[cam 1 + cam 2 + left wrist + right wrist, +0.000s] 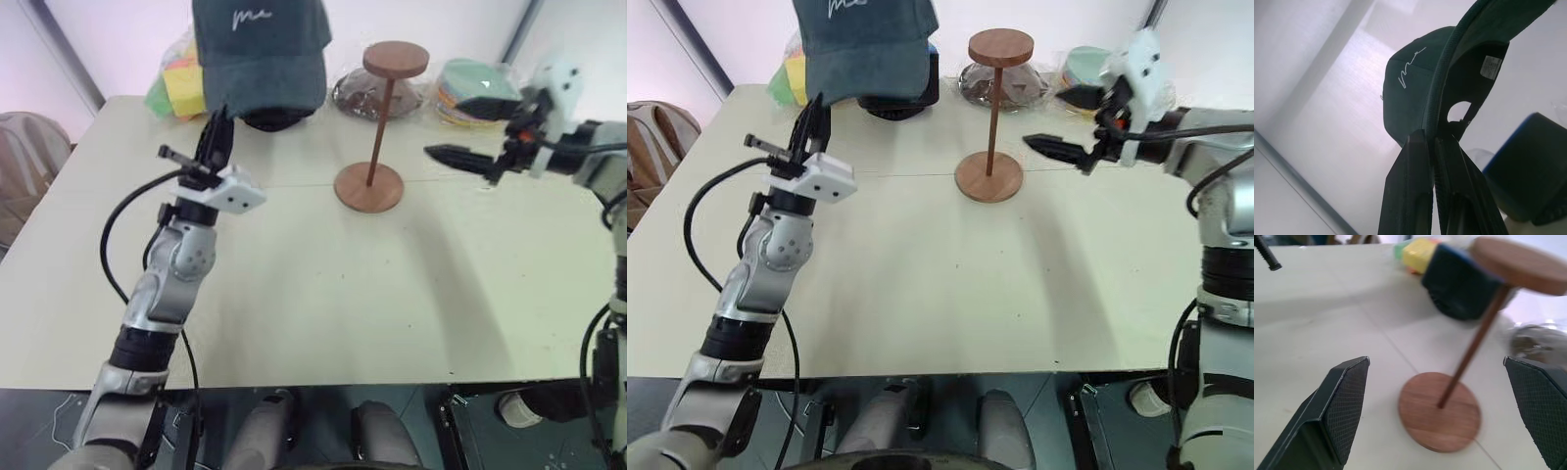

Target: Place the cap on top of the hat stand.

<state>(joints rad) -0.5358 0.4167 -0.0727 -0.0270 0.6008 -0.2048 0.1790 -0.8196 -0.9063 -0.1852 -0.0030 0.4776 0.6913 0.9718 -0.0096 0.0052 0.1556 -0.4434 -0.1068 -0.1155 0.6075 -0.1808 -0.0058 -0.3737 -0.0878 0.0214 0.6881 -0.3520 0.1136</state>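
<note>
cap: hangs in the air off your left gripper, up and to the left of the hat stand, crown well above the tabletop.
left jaws: clamped tight on the cap's rim edge; in the left wrist view the two fingers pinch the piped edge with nothing else between them.
right jaws: spread wide and empty; right gripper hovers just right of the stand, post and base framed between its pads.
stand: upright on its round base, top disc bare, cap not yet over it.
risk 1: your grip is an edge pinch only. The cap hangs floppy, so I'd expect it to swing or twist as you carry it across and land off-centre on the disc.
risk 2: the stand looks light with a thin post. Come in low and the brim or crown likely clips the disc and tips it.
risk 3: right gripper sits close to the post. A stray nudge there could shove the base or knock the stand over.
risk 4: release before the crown cups the disc and the cap probably slides off onto the tabletop.
writing: small white cursive embroidery on the cap front, not legible to me.
label: white tag sewn inside the cap, print too small to read.
</note>
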